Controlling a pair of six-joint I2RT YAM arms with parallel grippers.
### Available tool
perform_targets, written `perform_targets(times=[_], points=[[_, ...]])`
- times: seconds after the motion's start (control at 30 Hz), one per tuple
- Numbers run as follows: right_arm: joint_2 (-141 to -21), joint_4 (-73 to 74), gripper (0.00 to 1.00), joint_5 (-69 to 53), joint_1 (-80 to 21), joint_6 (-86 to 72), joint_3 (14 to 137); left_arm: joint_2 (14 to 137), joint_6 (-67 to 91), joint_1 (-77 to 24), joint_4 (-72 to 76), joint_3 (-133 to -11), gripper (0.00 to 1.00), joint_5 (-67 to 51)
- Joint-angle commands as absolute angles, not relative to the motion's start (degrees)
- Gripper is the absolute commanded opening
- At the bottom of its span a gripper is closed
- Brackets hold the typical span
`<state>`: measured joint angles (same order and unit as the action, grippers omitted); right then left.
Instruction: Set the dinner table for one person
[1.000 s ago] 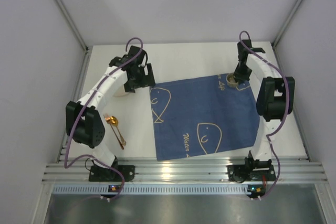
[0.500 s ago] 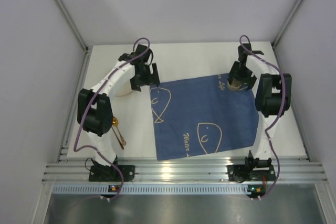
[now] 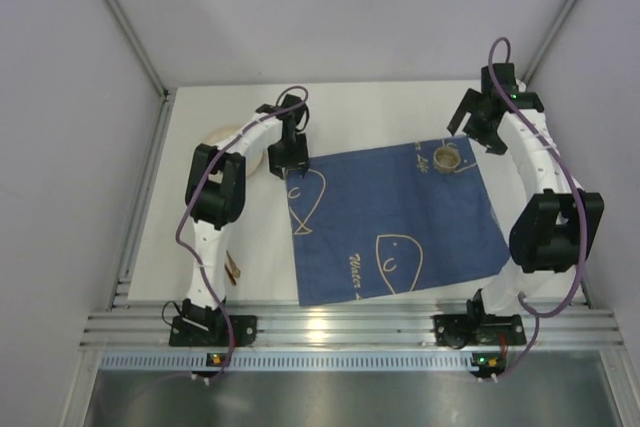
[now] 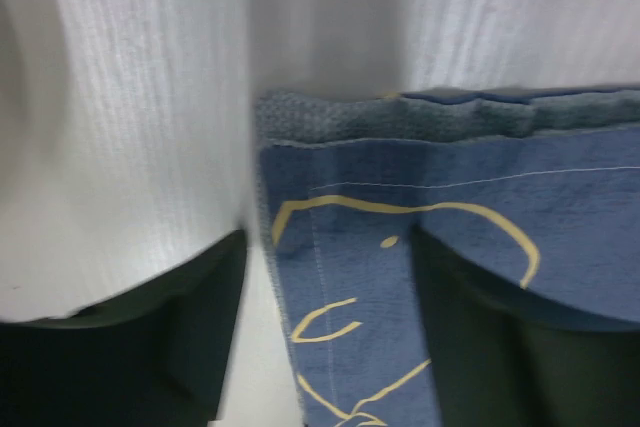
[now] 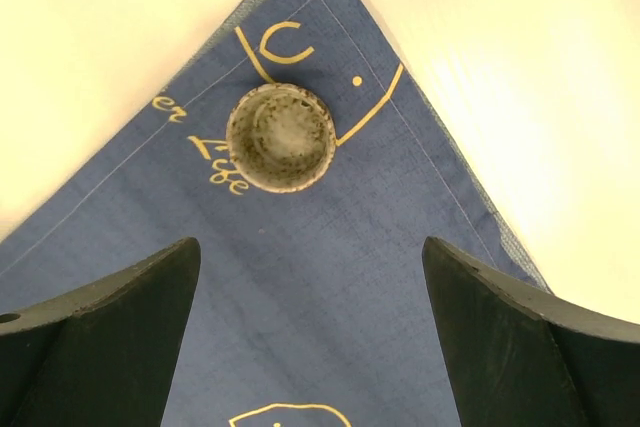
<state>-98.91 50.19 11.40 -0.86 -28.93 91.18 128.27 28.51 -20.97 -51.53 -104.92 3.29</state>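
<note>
Though released, hovers with right hand [image 5: 310, 244] near cup [image 5: 279, 138], stood at far right corner of placemat [image 3: 400, 217] for drinking; straddles far left corner with spread left hand [image 4: 325, 247], likely to straighten it on desk [image 3: 380, 107] beneath.

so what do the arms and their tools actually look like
Both the left arm and right arm are slim white links joined by chunky black joint housings, with a purple cable looping loosely along each. The left tool and right tool are black, each with two broad, dark wedge-shaped fingers. No markings are legible.
</note>
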Motion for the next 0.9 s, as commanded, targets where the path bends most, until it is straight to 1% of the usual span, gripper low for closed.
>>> perform_targets(times=[0.0,0.07,0.1,0.2,0.23,0.37,0.77,0.8,0.87], points=[[-94.8,51.1,0.93,9.9,-0.5,-28.0,88.1,129.0,26.7,-19.8,-51.7,-107.3,0.60,4.3],[-92.9,51.2,0.92,9.9,-0.4,-27.6,86.1,129.7,26.3,-19.3,-51.3,-107.0,0.47,4.3],[-92.3,51.2,0.92,9.8,-0.4,-27.6,85.5,129.7,26.2,-18.8,-51.0,-106.7,0.29,4.3],[-90.9,51.3,0.92,9.7,-0.5,-27.0,83.5,130.5,25.6,-17.4,-50.2,-105.7,0.10,4.3],[-90.4,51.2,0.91,9.7,-0.5,-26.9,83.0,131.0,25.5,-17.0,-50.1,-105.6,0.00,4.7],[-90.3,51.2,0.91,9.1,-0.4,-26.6,81.4,131.8,24.4,-15.1,-49.3,-106.6,0.00,4.2],[-90.9,51.1,0.90,7.6,-1.0,-26.5,81.7,137.5,22.2,-10.7,-51.3,-118.6,0.00,4.7],[-90.8,51.0,0.90,7.5,-1.1,-26.3,81.6,138.0,22.0,-10.4,-51.2,-119.8,0.02,5.5],[-90.7,50.8,0.90,7.6,-1.3,-26.2,80.9,138.9,21.4,-9.9,-51.8,-121.5,0.04,6.1]])
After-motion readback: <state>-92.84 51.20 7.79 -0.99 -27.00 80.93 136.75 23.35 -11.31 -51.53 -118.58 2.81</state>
